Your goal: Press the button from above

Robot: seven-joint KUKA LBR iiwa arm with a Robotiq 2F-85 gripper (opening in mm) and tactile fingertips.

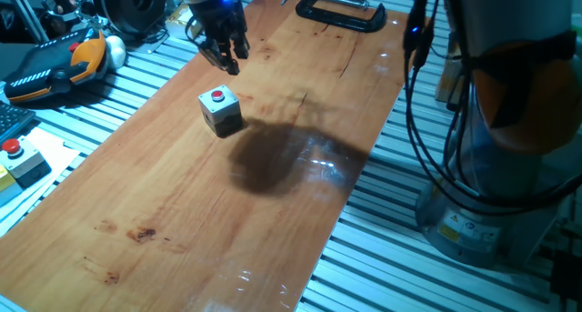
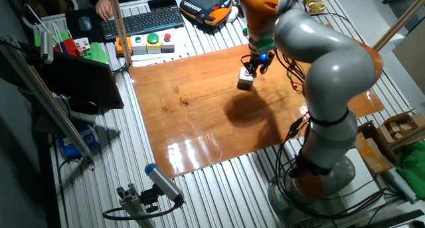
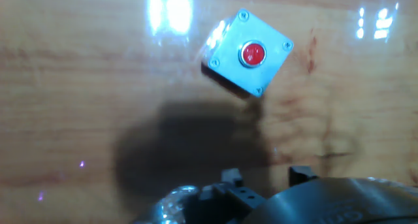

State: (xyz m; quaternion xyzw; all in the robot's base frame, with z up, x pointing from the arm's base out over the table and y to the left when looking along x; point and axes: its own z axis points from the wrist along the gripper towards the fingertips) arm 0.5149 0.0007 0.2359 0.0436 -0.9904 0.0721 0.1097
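The button (image 1: 217, 96) is a small red dome on top of a light-grey cube box (image 1: 221, 114) standing on the wooden board. In the other fixed view the box (image 2: 245, 81) sits just below and left of the hand. My gripper (image 1: 227, 61) hangs in the air a little behind the box and slightly right of it, not touching it. The hand view has the button (image 3: 253, 53) in the upper middle, ahead of my gripper (image 3: 268, 177). Only two dark finger stubs show there at the bottom edge, and the fingers are about half open.
A black clamp (image 1: 340, 12) grips the board's far end. The arm's base (image 1: 496, 216) and cables stand right of the board. A yellow-and-grey button box (image 1: 20, 159) lies off the board at left, near an orange pendant (image 1: 64, 65). A keyboard (image 2: 147, 20) lies beyond.
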